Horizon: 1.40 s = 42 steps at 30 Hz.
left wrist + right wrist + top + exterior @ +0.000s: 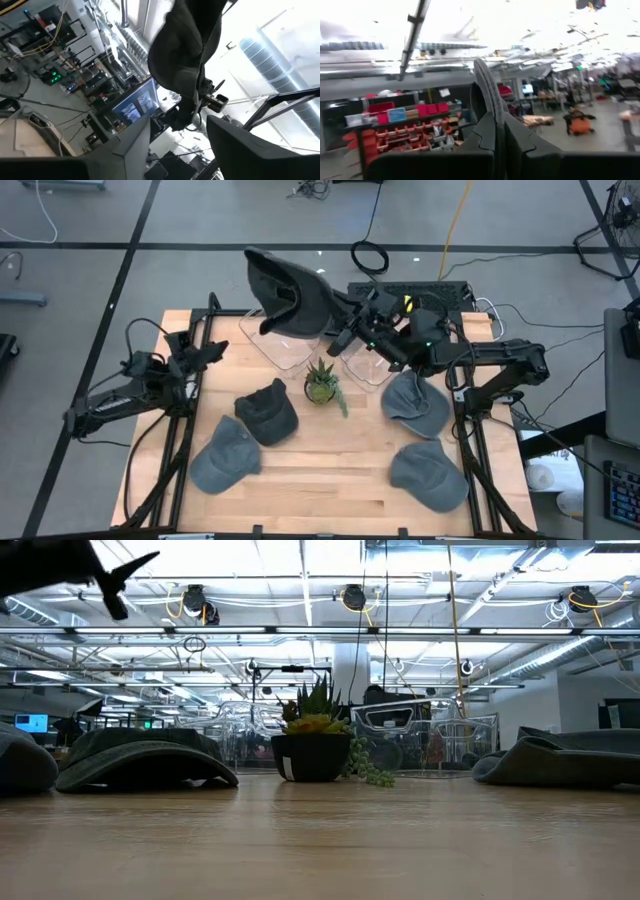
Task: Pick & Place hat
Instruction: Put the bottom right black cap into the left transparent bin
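My right claw (345, 330) pinches the soft, floppy dark grey hat (290, 295) by its curved brim, high above the pale wooden surface (330, 470).

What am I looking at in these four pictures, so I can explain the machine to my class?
It is a robot with two dark arms at a wooden table, each ending in a two-finger gripper. One picture looks straight down, one looks level along the tabletop, and one comes from a camera on each wrist. The right gripper is shut on the lifted hat, held high over two clear bins. The left gripper is moving, partly open, at the table's left edge. On the table lie a black hat, three grey hats and a small potted plant.
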### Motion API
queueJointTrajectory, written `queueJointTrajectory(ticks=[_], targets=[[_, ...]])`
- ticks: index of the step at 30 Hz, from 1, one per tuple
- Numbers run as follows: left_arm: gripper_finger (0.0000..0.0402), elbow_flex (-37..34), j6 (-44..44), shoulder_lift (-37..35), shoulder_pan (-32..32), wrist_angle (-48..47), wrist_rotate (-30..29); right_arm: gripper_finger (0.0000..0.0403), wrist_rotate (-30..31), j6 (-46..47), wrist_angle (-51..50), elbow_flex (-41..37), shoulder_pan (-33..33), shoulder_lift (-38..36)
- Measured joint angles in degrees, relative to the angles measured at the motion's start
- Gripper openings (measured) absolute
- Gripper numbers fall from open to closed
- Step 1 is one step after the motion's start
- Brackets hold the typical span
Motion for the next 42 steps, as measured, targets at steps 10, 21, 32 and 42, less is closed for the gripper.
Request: queueJointTrajectory(ticks=[10,21,32,42], targets=[[0.0192,20.6,9.4,20.1,0.0,0.0,0.4,0.0000,-4.3,-13.5,8.2,0.0,-0.4,0.0],[0.0160,39.8,18.8,39.3,0.0,0.0,6.1,0.0000,-8.6,-23.6,17.1,0.6,-0.5,-0.2],[0.0195,48.5,18.6,52.9,-3.4,2.2,6.3,0.0000,-10.7,-27.1,17.1,2.6,-0.4,-0.3],[0.0211,56.2,22.8,61.0,-8.1,3.0,6.1,0.0000,-11.9,-26.8,17.1,2.6,-0.8,-0.3]])
